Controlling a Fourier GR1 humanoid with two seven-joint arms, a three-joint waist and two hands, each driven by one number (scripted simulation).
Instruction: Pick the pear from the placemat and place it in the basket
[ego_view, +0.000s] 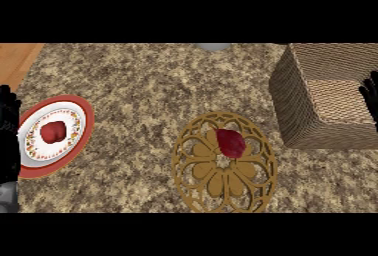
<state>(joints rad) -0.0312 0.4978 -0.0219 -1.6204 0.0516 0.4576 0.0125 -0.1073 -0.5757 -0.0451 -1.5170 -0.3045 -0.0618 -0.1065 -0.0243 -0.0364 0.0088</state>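
A dark red pear (230, 142) lies on the round golden openwork placemat (224, 190), in its upper half. To the right stands the brown woven basket (295, 100), open at the top with nothing showing inside. My right hand (370, 95) shows at the right edge over the basket, fingers straight and pointing up, well apart from the pear. At the left edge my left hand (8, 130) stands beside a plate, fingers straight and holding nothing.
A white plate with a red rim (77, 107) sits at the left with a red fruit (53, 132) on it. A grey object (212, 47) peeks in at the counter's far edge. Wood floor shows at the top left corner.
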